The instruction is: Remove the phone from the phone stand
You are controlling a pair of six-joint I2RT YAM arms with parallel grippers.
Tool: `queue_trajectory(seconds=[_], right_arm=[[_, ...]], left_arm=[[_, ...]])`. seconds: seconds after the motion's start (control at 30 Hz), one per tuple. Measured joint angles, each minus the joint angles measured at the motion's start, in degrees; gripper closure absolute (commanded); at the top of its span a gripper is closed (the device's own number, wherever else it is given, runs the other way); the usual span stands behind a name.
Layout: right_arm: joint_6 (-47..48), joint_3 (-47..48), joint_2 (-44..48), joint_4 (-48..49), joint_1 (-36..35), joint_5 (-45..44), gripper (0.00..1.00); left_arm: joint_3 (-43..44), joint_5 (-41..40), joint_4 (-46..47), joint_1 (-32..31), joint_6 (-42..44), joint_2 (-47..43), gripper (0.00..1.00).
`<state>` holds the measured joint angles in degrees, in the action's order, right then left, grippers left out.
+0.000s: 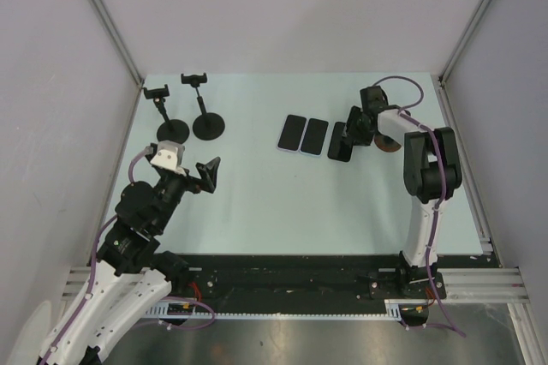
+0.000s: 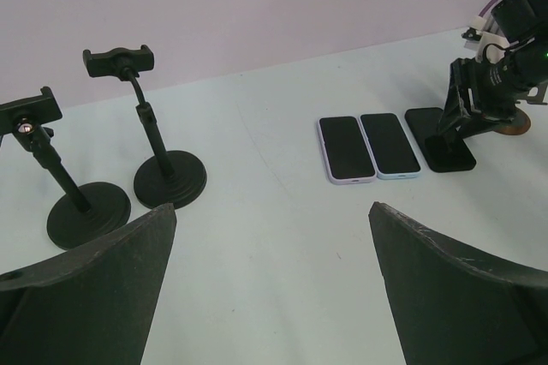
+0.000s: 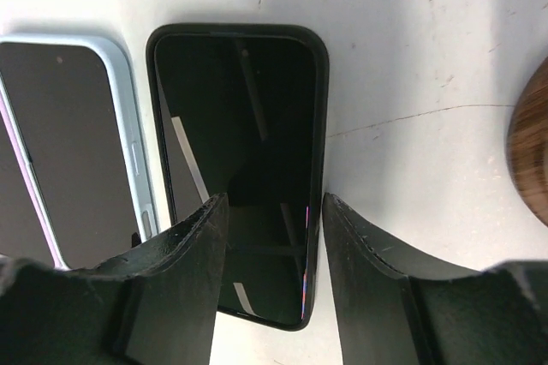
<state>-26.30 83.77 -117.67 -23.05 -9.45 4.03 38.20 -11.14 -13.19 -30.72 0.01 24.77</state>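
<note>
- The black phone (image 3: 240,151) lies flat on the table (image 1: 282,202), screen up, at the right end of a row of three; it sits in no holder
- One stand (image 1: 173,131) and a second stand (image 1: 209,126) are at the far left, well apart from the phones, and both clamps hold nothing
- The right claw (image 3: 274,211) hangs over the right long edge of the black phone with its fingers spread and pinching nothing; I cannot tell whether the tips touch the glass
- So the step in hand looks like nudging the black phone left, into line with the other two, not lifting
- Do it well by pushing gently: a hard shove while the tips are low could send the phone too far or spin it
- Keep the fingers spread as they are on the way up afterwards, since closing them early could catch the case edge
- Mind the neighbours: the blue-cased phone (image 3: 73,151) lies just beside the black one, almost edge to edge, and a wooden disc (image 3: 531,159) is near on the other side, so there is little room to swing either way
- The left claw (image 2: 272,219) is wide open and empty, hovering near its own side of the table between the stands and the phones, and it is best kept clear of both
</note>
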Motion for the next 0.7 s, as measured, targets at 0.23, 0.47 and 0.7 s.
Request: queue_trajectory(seconds=[0.23, 0.47, 0.7], right_arm=[[1.3, -0.3, -0.2, 0.3, -1.2, 0.2, 0.49], [2.8, -0.3, -0.3, 0.8, -2.7, 0.6, 0.49], [6.6, -0.3, -0.3, 1.1, -3.4, 1.3, 0.44]], left_arm=[[0.0, 0.0, 0.0, 0.0, 0.0, 0.0, 0.00], [0.0, 0.0, 0.0, 0.0, 0.0, 0.0, 0.00], [0.0, 0.4, 0.0, 0.0, 0.0, 0.0, 0.00]])
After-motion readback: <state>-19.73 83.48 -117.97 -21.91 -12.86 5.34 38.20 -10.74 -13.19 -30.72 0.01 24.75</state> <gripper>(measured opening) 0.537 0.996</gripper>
